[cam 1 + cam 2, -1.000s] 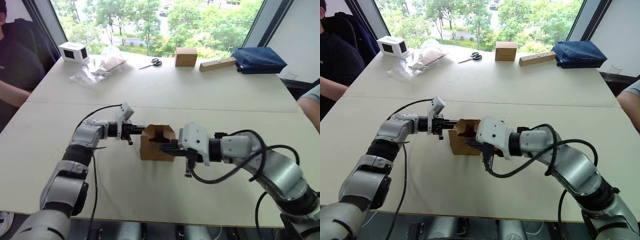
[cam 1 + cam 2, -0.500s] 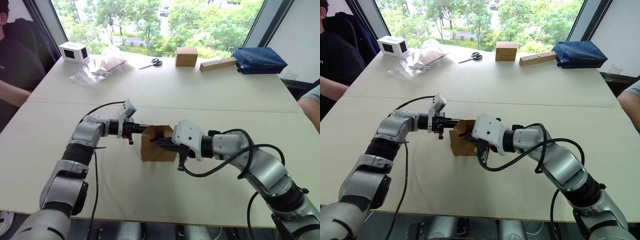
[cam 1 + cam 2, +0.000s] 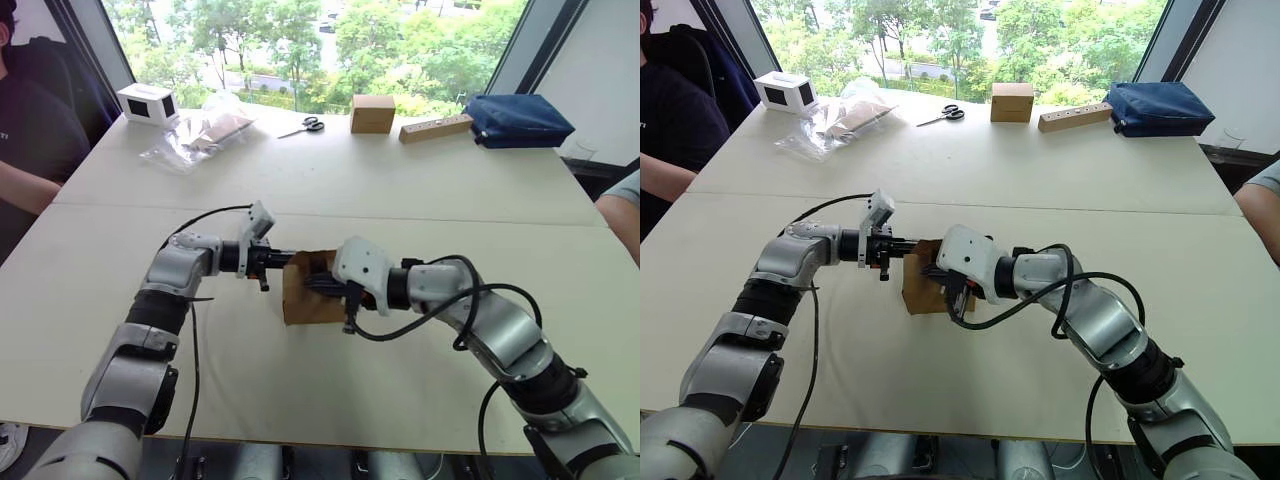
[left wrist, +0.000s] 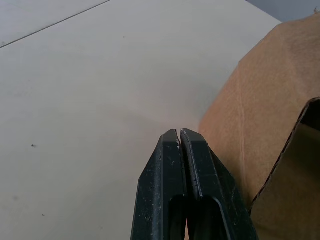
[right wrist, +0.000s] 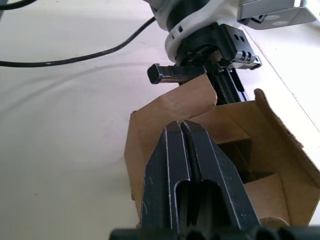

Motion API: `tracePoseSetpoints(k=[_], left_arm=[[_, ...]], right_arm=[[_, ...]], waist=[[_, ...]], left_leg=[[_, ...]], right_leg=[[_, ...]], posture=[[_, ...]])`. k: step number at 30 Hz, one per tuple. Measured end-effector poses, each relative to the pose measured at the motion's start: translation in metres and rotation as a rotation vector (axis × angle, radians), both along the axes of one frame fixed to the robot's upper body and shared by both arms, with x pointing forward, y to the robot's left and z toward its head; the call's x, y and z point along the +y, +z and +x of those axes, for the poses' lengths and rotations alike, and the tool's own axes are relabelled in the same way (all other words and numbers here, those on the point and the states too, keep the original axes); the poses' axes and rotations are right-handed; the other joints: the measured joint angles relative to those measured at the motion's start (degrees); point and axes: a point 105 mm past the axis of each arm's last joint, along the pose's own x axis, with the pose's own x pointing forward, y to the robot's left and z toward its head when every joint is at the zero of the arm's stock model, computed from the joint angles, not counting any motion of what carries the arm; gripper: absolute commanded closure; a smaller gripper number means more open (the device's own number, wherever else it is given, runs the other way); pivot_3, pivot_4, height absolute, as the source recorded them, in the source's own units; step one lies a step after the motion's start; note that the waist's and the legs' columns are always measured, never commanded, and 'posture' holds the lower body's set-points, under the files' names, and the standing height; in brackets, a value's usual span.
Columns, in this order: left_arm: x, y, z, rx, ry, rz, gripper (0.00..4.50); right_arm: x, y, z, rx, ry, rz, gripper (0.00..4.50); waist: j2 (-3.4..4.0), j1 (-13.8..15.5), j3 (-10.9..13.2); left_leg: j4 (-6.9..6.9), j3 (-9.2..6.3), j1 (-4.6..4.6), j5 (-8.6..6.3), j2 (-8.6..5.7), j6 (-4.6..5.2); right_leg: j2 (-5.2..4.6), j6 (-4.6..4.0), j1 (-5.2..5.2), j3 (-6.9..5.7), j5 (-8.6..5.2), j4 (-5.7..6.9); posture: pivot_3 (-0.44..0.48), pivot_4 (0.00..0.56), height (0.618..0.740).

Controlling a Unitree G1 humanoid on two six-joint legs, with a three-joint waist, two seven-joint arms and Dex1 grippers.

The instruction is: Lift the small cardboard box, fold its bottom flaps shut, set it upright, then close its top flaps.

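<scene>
Flaps of the small cardboard box (image 3: 312, 296) stand unfolded mid-counter (image 3: 400, 190), both clenched hands, left hand (image 3: 285, 259) and right hand (image 3: 312, 283), poking them.

The right tool (image 3: 312, 283) is hiding the near part of the small cardboard box's (image 3: 305, 303) open top. In the left wrist view, the picture's edge is cutting off most of the box.

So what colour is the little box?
Plain brown, no printing. The box shows best in the right wrist view.
</scene>
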Motion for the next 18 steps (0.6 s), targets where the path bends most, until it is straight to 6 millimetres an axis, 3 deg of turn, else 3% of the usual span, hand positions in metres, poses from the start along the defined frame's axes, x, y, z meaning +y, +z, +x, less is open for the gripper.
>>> tracePoseSetpoints(k=[18], left_arm=[[0.001,-0.003,-0.002,0.01,0.003,0.0,4.45]], right_arm=[[0.007,-0.018,0.004,0.047,0.01,0.026,4.5]], waist=[[0.0,-0.1,0.0]], left_leg=[[0.0,0.0,0.01,0.01,0.0,-0.01]], right_leg=[[0.01,0.0,0.0,0.0,0.0,0.01]], posture=[[0.0,0.15,0.74]])
